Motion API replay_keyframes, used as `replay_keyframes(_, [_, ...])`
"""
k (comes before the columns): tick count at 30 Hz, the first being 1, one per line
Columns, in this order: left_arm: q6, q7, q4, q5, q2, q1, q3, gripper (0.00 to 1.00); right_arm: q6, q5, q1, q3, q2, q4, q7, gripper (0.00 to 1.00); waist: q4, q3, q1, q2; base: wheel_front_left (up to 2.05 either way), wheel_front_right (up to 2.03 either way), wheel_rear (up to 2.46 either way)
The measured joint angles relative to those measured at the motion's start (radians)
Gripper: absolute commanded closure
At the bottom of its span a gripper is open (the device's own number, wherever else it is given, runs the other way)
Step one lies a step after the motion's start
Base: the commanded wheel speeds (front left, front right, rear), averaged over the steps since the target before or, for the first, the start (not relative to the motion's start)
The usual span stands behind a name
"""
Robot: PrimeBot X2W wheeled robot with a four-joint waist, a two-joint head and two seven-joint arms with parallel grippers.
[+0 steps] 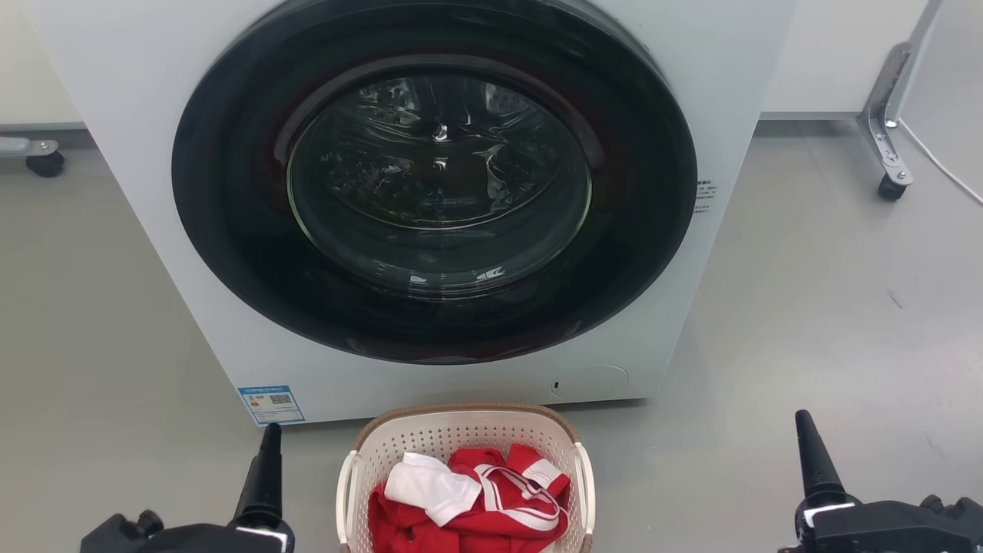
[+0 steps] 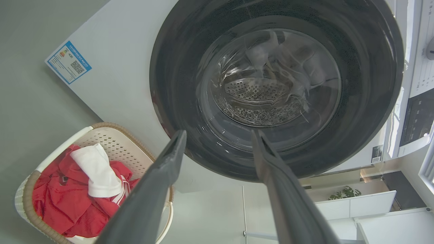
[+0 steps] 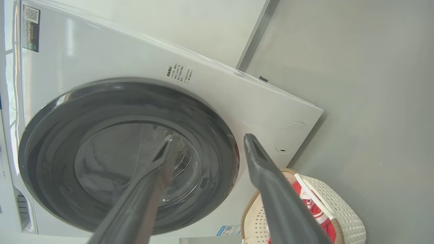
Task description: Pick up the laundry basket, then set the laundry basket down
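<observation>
Hanging spread and empty, the left gripper [image 2: 218, 135] and the right gripper [image 3: 208, 139] flank the laundry basket [image 1: 461, 430], neither touching it. In the head view the right one stands farther off than the left. The basket sits on the grey floor [image 1: 806, 307] between them, just in front of the washing machine [image 1: 153, 192], so the pickup has not begun.

The main risk looks like an uneven grasp. The white side handles [image 1: 345, 491] are slim, and long tapered fingers could slide off one or close on the perforated wall instead. If one arm arrives or lifts ahead of the other, the basket would probably tilt. The red garment [image 1: 476, 514] and the white garment [image 1: 430, 484] heaped inside could then spill over the brown rim. The red cloth lies close to the right-hand rim, so a finger closing there might pinch fabric along with the plastic.

Farther back, the machine's front panel stands close behind the basket. A forward swing during the lift could knock the rim against the panel or against the dark round door [image 1: 438, 177].
</observation>
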Motion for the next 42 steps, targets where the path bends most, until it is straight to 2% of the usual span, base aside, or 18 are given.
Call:
replay_keyframes(10, [0.026, -0.035, -0.031, 0.236, 0.011, 0.001, -0.045, 0.0, -0.022, -0.202, 0.0, 0.051, -0.001, -0.027, -0.036, 0.0, 0.0, 0.003, 0.0, 0.0, 0.0, 0.0, 0.0])
replay_keyframes(25, [0.062, -0.093, -0.072, 0.589, 0.018, 0.022, -0.06, 0.0, -0.059, -0.486, 0.019, 0.114, -0.007, -0.065, -0.092, 0.0, -0.001, 0.009, 0.0, 0.0, 0.0, 0.0, 0.0])
replay_keyframes(42, [0.103, -0.152, -0.129, 0.883, 0.018, 0.044, -0.086, 0.0, -0.101, -0.737, 0.025, 0.166, -0.009, -0.114, -0.151, 0.0, -0.001, 0.015, 0.0, 0.0, 0.0, 0.0, 0.0])
